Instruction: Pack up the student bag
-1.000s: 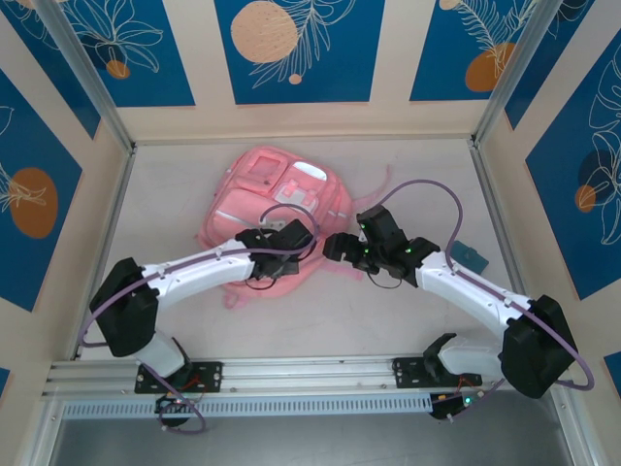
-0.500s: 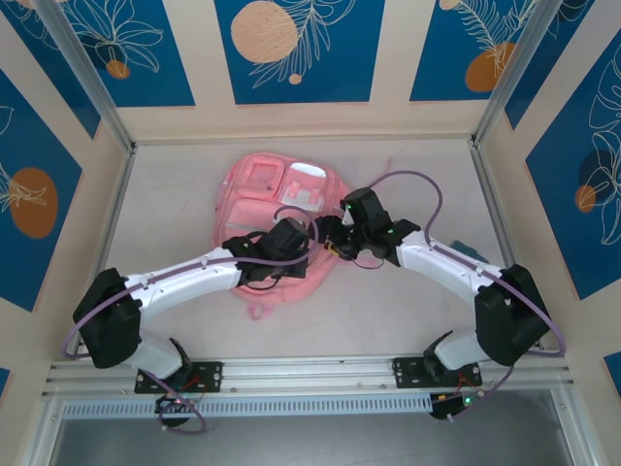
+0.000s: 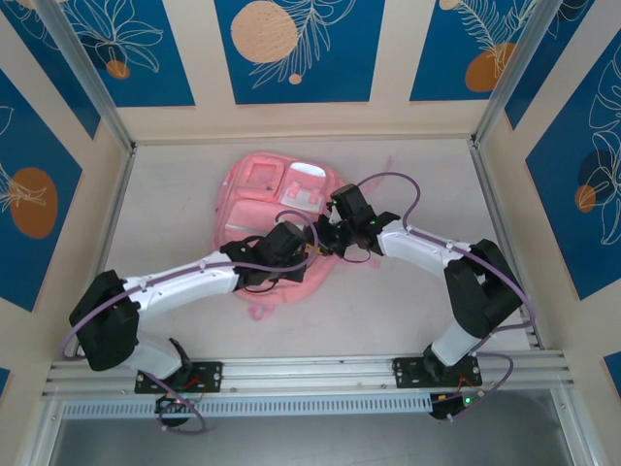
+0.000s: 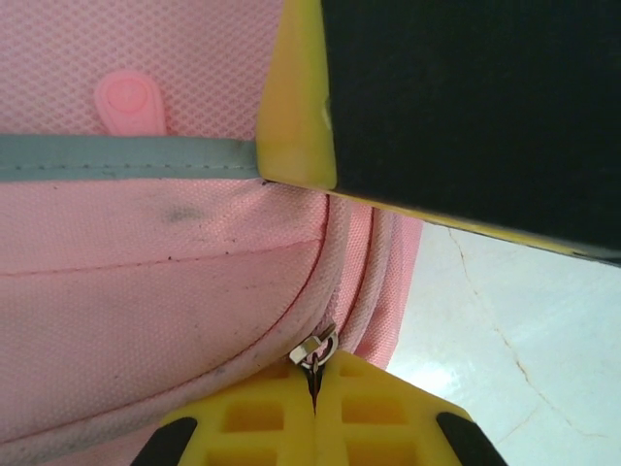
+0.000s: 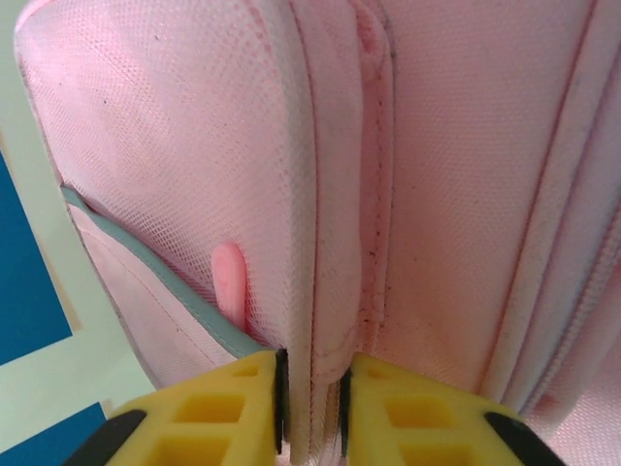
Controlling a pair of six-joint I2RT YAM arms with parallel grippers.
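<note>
two pinches on the student bag (image 3: 257, 189)

left gripper (image 4: 313, 393): yellow pads pressed together, the zip pull (image 4: 314, 351) nipped at their tips, pink fabric spreading just beyond the fingers. right gripper (image 5: 310, 393): pads nearly closed, squeezing a raised seam of the bag that runs up between them.

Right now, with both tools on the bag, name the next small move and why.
Probably slide the left tool along the zip: it is shut on the zipper pull, while the right tool grips a seam of the student bag.
</note>
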